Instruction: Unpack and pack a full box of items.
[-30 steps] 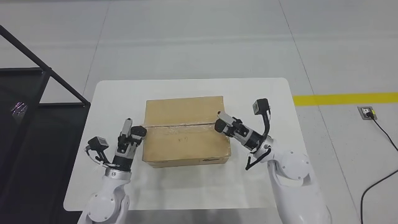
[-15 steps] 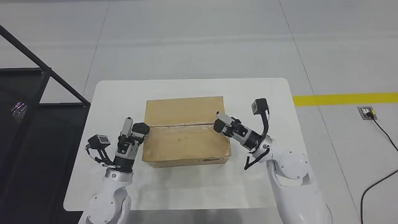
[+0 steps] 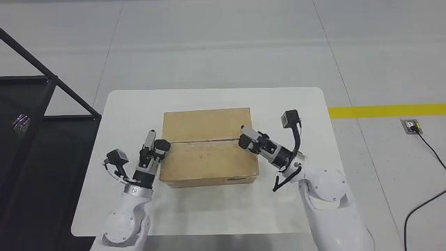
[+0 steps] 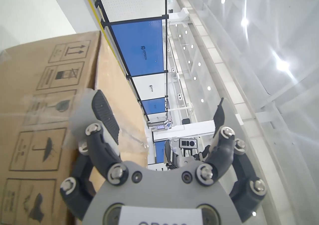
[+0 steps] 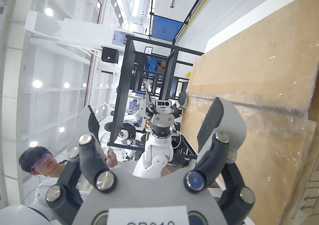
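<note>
A closed brown cardboard box (image 3: pixel 208 145) stands in the middle of the white table (image 3: pixel 293 104), its top flaps meeting at a taped seam (image 5: pixel 251 105). My left gripper (image 3: pixel 157 146) is open at the box's left end, at the upper edge near the seam; in the left wrist view one finger (image 4: pixel 104 113) lies against the box side (image 4: pixel 47 101). My right gripper (image 3: pixel 246 139) is open at the right end of the seam, one finger (image 5: pixel 219 121) over the box top (image 5: pixel 261 71). The left gripper (image 5: pixel 165 107) also appears far off in the right wrist view.
A black metal frame (image 3: pixel 42 90) stands off the table's left side. Bare table surface lies in front of the box (image 3: pixel 209 206) and behind it (image 3: pixel 209 97). A yellow floor line (image 3: pixel 387 109) runs to the right.
My left arm has shifted right, bringing its gripper up against the box's left end. My right gripper has edged slightly left along the box top.
</note>
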`<act>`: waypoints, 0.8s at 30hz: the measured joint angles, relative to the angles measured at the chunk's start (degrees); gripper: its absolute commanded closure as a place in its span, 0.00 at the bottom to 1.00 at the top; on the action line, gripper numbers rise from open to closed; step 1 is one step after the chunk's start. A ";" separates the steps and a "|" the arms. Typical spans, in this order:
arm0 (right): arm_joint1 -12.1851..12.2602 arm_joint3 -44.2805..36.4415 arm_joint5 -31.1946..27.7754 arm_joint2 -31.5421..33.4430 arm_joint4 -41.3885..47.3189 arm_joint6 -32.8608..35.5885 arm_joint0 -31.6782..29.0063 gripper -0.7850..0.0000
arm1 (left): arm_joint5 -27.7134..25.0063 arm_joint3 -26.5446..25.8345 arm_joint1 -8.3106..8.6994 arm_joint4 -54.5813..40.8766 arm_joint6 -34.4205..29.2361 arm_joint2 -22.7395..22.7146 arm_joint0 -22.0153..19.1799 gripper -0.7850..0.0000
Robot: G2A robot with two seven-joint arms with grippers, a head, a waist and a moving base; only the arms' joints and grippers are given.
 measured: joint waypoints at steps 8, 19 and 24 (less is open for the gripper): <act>0.55 0.59 0.58 -1.54 0.23 -0.66 1.33 0.00 | -0.16 1.48 0.30 -1.08 0.59 -2.39 0.85 0.00; 1.44 -0.18 0.45 -2.29 0.73 -1.71 0.57 0.00 | -0.40 4.91 0.25 -0.10 -0.80 -0.92 -1.20 0.00; 1.85 -0.81 0.32 -2.56 0.96 -2.27 -0.12 0.00 | -0.71 5.34 0.21 0.86 -0.89 -0.19 -1.59 0.00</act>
